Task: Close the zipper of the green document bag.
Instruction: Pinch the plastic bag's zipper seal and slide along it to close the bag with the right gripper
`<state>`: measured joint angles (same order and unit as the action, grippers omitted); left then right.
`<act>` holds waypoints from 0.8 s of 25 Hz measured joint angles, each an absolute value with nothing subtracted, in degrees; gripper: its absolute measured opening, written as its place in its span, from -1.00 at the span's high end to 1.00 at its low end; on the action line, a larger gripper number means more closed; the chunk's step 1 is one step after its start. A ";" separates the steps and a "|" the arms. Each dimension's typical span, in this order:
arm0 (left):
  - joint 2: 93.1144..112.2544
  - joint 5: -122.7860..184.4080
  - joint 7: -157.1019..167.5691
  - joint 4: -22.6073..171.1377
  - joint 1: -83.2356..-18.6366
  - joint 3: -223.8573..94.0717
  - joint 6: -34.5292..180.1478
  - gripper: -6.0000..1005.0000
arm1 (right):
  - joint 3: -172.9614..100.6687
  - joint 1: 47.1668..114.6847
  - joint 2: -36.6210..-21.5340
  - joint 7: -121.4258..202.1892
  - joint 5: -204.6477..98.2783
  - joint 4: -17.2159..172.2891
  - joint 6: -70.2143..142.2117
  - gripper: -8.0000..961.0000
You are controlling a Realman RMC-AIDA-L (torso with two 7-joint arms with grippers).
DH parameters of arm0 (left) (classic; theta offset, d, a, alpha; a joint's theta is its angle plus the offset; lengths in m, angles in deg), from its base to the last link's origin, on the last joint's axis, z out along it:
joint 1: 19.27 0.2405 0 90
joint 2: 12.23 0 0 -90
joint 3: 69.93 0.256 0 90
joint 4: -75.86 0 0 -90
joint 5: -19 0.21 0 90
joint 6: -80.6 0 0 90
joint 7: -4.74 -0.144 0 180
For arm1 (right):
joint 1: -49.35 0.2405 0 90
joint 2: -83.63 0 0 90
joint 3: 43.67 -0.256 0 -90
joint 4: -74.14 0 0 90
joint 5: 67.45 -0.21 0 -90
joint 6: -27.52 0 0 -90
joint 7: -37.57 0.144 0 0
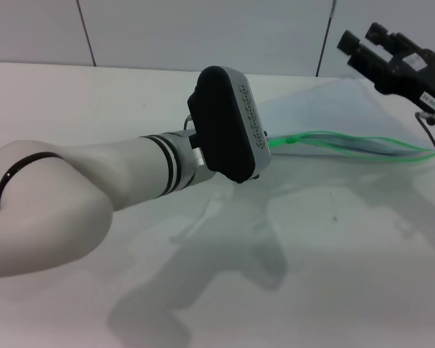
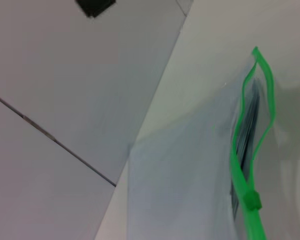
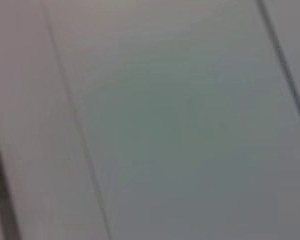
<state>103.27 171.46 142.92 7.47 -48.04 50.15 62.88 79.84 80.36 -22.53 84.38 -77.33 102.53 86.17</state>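
The green document bag (image 1: pixel 326 109) is held up at one end, its zipper (image 2: pixel 253 150) gaping, slider (image 2: pixel 251 200) at one end. The left gripper (image 1: pixel 272 141) is hidden behind its wrist; finger state cannot be told. The right gripper (image 1: pixel 359 45) is held above the bag's far side, fingers wide open, empty.

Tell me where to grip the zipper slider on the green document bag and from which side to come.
Grip the small slider, the raised block on the zipper, pinching it across the strip's width. Come from the joined end, probably from above. Ahead of the slider the two green tracks gape apart, so pull towards that open stretch. The left gripper is nearest; the right gripper hangs above the far end.
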 joint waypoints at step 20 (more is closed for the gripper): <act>101.86 171.05 143.27 1.40 -45.48 50.13 61.16 0.87 | 59.00 85.49 -21.74 86.32 -26.68 99.84 91.14 -0.39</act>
